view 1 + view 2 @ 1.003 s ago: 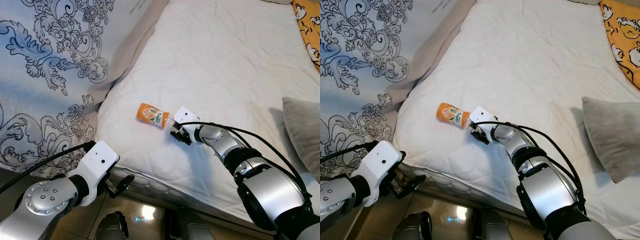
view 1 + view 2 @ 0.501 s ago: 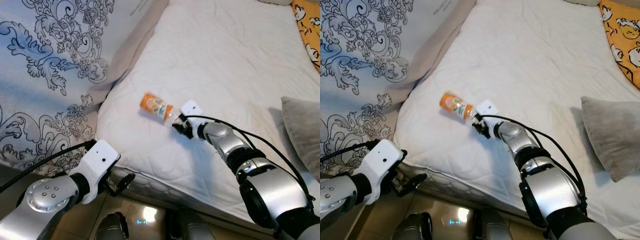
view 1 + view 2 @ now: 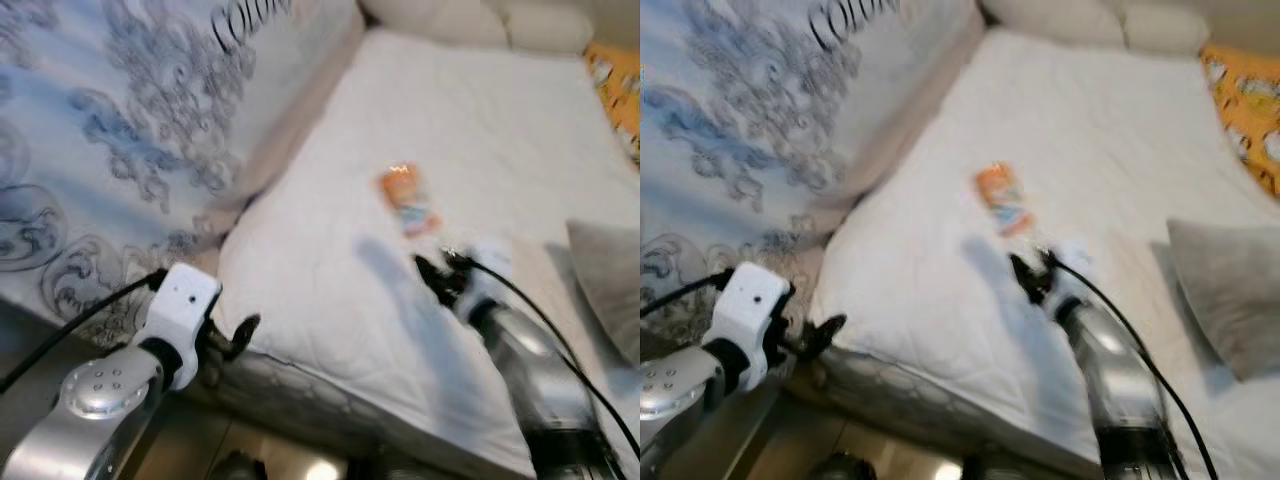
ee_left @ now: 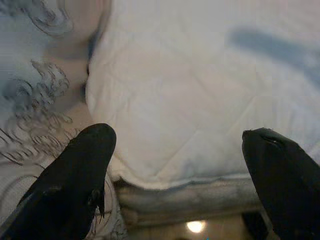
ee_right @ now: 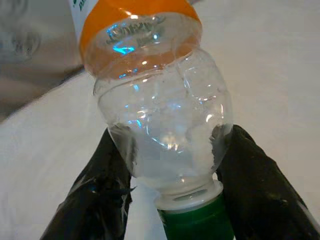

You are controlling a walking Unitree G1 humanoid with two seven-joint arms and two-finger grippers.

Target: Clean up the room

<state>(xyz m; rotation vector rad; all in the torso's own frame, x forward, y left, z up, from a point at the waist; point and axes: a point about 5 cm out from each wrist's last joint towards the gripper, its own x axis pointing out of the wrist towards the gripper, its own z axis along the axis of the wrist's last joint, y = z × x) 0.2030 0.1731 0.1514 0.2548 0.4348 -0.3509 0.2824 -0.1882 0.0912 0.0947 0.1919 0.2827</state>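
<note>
- One white mattress (image 3: pixel 480 130) is filling most of the blurred head views, with a blue-patterned quilt (image 3: pixel 110 150) lying along its left edge.
- One grey pillow (image 3: pixel 1225 290) is resting on the mattress at the right.
- Reaching over the mattress, the right gripper (image 5: pixel 170 197) is grasping a clear plastic bottle (image 5: pixel 160 120) with an orange label and green cap, its fingers (image 5: pixel 255 190) pressing both sides of the shoulder just above the cap.
- Hanging beside the near mattress corner, the left gripper (image 4: pixel 175 170) is standing released, fingers (image 4: pixel 70 180) spread wide.
</note>
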